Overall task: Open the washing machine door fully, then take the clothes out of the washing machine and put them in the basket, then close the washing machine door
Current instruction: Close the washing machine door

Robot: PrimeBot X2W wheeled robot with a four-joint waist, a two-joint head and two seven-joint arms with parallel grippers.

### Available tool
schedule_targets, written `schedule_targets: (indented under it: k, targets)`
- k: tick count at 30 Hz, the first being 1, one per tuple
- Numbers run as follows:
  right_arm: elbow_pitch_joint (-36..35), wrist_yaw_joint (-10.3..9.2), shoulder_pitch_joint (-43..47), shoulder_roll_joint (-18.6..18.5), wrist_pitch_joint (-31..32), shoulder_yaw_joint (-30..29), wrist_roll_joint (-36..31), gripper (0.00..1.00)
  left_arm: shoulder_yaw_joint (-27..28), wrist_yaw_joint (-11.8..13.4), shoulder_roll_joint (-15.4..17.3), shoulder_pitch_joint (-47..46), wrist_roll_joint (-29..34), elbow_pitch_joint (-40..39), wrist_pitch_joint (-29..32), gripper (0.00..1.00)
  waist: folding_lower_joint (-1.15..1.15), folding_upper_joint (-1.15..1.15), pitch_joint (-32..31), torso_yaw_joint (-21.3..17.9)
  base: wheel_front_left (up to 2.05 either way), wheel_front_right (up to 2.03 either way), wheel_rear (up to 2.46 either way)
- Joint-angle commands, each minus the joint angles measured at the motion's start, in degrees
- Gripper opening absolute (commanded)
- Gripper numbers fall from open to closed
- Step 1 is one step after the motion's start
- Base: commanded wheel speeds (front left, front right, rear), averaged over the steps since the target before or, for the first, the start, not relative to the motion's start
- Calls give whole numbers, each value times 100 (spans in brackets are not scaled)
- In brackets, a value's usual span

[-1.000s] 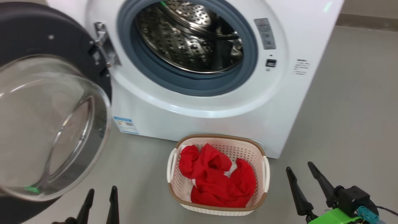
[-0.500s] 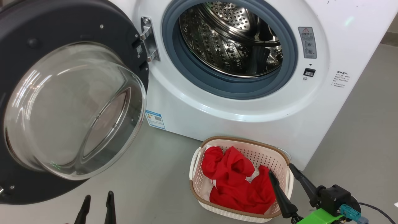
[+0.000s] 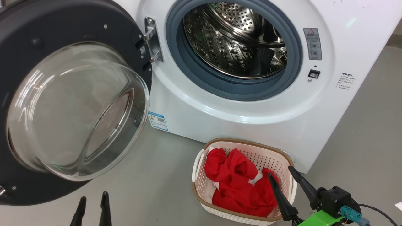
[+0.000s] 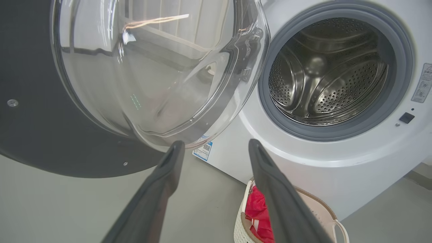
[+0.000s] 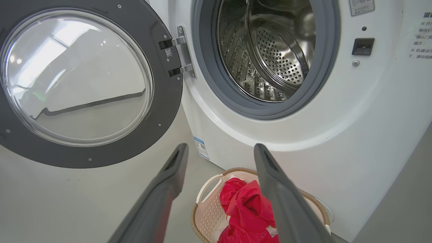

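While left tool and right tool spread empty, one basket holds clothes; one door open

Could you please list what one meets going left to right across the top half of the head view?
Round black-rimmed door with clear bulging window, silver metal hinge, perforated steel drum, grey rectangular warning sticker.

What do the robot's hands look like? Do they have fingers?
Both the left gripper and the right gripper have two long, dark, pointy fingers, like big tweezers. Behind the right one's fingers sit a black block, a bright green piece, a small blue plug and a thin black cable.
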Motion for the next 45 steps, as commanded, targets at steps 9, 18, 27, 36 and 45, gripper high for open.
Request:
schedule_targets:
  k: [9, 18, 27, 36, 45]
  targets:
    - [-149, 36, -115, 92, -37, -35, 12, 100, 735, -348, 43, -461, -25, -1043, -29, 0, 0, 0, -57, -6, 0, 0, 0]
    - [-203, 36, -11, 168, -37, -195, -12, 100, 2181, -438, 442, -1626, 2, -2399, -29, 0, 0, 0, -50, -1, 0, 0, 0]
    - [-276, 36, 71, 241, -37, -408, -59, 100, 2964, -442, 1879, -2975, -1149, -895, -29, 0, 0, 0, 30, -8, 0, 0, 0]
    - [-320, 36, 79, 274, -37, -504, -109, 100, 3082, -428, 3024, -3957, -2481, 1884, 1297, 0, 0, 0, 159, -74, 0, 0, 0]
    - [-304, 36, 77, 290, -37, -487, -128, 100, 2512, -438, 3520, -4484, -3055, 3413, 3459, 0, 0, 0, 174, -68, 0, 0, 0]
